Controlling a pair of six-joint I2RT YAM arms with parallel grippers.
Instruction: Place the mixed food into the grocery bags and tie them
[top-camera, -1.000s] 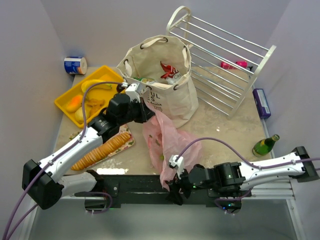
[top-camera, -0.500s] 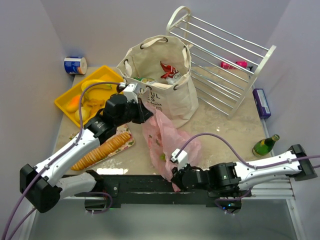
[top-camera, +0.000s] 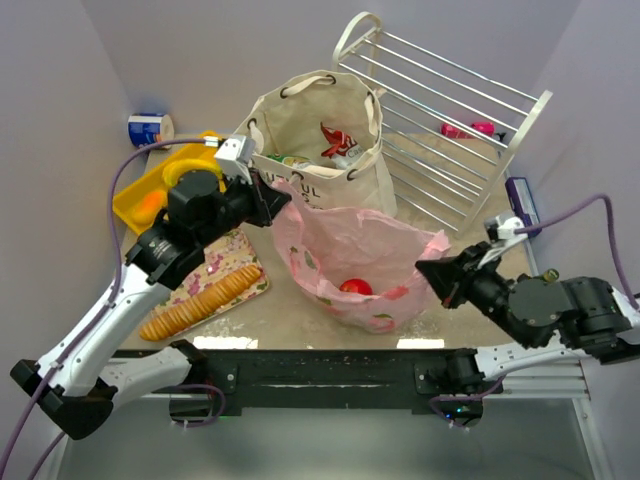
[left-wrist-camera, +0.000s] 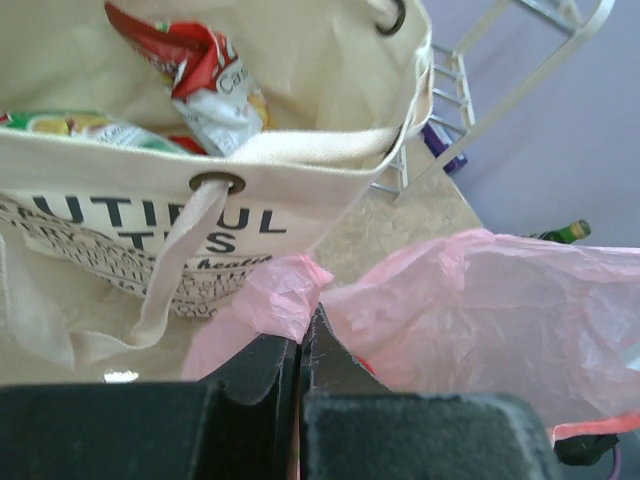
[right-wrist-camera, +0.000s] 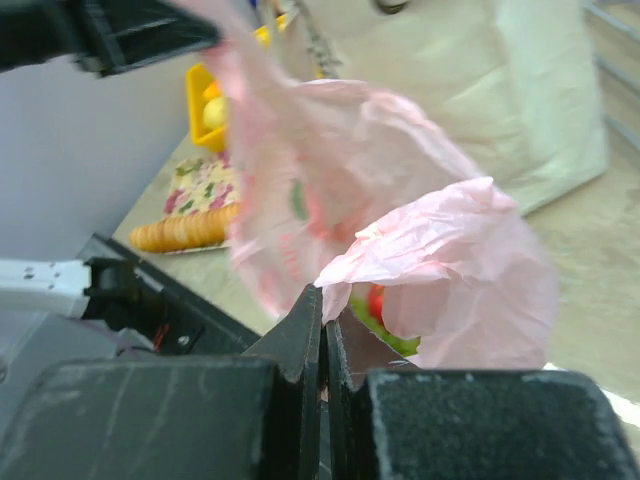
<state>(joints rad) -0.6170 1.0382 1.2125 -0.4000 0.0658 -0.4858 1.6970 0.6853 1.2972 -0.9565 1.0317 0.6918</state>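
Speckled beige counter (top-camera: 470, 250) w/ lilac walls round it, and the pink bag (top-camera: 350, 240) is strung across the middle btwn both arms, mouth up. Left tool (top-camera: 272, 200) is pinched closed on the bag's far-left rim, just beside the tote (top-camera: 330, 190); the left wrist view shows a crumple of pink film right at its tips. Right tool (top-camera: 430, 270) is likewise clamped tight on the opposite rim, w/ a bunch of film puffing out past its tips in the right wrist view. Red apple (top-camera: 352, 288) lies low in the bag; red cookie packet (top-camera: 335, 138) sits inside the tote. Risks, as I read it: film is thin & looks fairly taut along the top edge, so any more pull apart prob tears it or yanks it out of one pinch (only a small fold seems held each side, esp. left). If one side lets go, the bag collapses and the apple could roll out toward the near edge. Left tool is also v. close to the tote's rope handle (left-wrist-camera: 180, 250), so a swing inward could snag it or shove the tote over. Tying needs the rims brought together; done too fast, slack film could fold in & spill the contents. Some fruit sits in the yellow tray (top-camera: 135, 195), so the job is prob not near done
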